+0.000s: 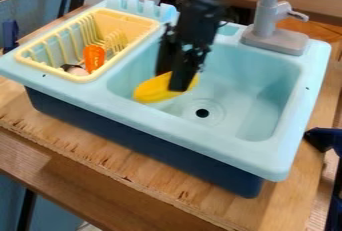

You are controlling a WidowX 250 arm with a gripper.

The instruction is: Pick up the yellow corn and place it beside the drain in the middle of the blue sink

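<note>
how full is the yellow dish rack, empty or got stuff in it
Partly filled: an orange item and a small dark-and-pale item lie in the near end of the dish rack.

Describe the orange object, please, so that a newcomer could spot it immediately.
On the light blue toy sink, find the pale yellow rack at the picture's left. The orange object sits in its near half, solid orange unlike the dark-and-pale item beside it.

Right side of the sink basin (257, 95) is wide open, so a claw (175, 80) could pass there. Faucet (270, 20) blocks the back edge though, and the yellow rack (33, 61) walls off the left, with an orange thing (94, 58) inside near its front.
</note>
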